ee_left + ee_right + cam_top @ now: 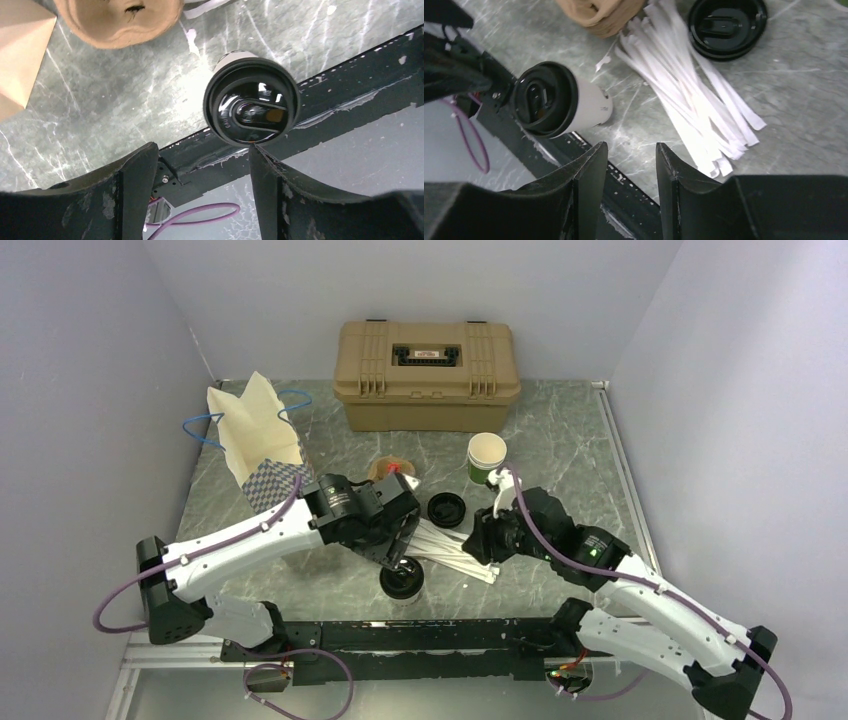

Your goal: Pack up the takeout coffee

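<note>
My left gripper (202, 150), jaws apart and empty, hovers with the takeout coffee (252, 105), an upright pale paper cup with a round black plastic lid, just past its tips. My right gripper (630, 147), also apart and empty, is farther.

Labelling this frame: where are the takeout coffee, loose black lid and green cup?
takeout coffee (251, 102), left wrist view, lid top.
loose black lid (727, 27), right wrist view, centre.
green cup (481, 474), top view, side wall.
</note>
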Robot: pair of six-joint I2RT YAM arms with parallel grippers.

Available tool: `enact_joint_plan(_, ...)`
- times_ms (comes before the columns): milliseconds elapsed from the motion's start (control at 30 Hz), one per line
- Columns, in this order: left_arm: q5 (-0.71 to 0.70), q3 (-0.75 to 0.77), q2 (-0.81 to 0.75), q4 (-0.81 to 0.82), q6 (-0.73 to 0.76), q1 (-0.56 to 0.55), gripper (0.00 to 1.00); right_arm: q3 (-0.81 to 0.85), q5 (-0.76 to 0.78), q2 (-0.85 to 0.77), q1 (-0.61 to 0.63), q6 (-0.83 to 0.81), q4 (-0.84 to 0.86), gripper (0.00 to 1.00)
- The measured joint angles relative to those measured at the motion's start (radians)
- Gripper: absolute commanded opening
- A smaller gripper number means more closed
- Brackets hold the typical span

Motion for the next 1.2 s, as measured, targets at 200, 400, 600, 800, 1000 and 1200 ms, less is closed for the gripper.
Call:
enact_joint_plan(200, 0.033, -0.136, -0.099, 0.056, -0.017, 0.053, 0.68, 0.009, -0.004, 0.057, 0.132, 0.005, 0.017, 0.42)
enact_joint_plan(400, 0.083, -0.213, -0.208, 0.127, -0.021, 0.089, 0.65, 0.059, 0.061, 0.175, 0.279, 0.022, 0.023, 0.43)
enact_joint_plan(600, 0.155, -0.312, -0.291, 0.211, -0.022, 0.154, 0.59, 0.131, 0.096, 0.256, 0.299, 0.039, 0.035, 0.42)
enact_joint_plan(800, 0.232, -0.387, -0.338, 0.299, -0.026, 0.211, 0.56, 0.193, 0.111, 0.339, 0.308, 0.043, 0.039, 0.39)
enact_joint_plan(1000, 0.307, -0.454, -0.340, 0.374, -0.048, 0.215, 0.54, 0.237, 0.114, 0.419, 0.320, 0.048, 0.035, 0.37)
enact_joint_plan(1200, 0.331, -0.488, -0.339, 0.408, -0.055, 0.217, 0.52, 0.247, 0.114, 0.454, 0.336, 0.050, 0.033, 0.35)
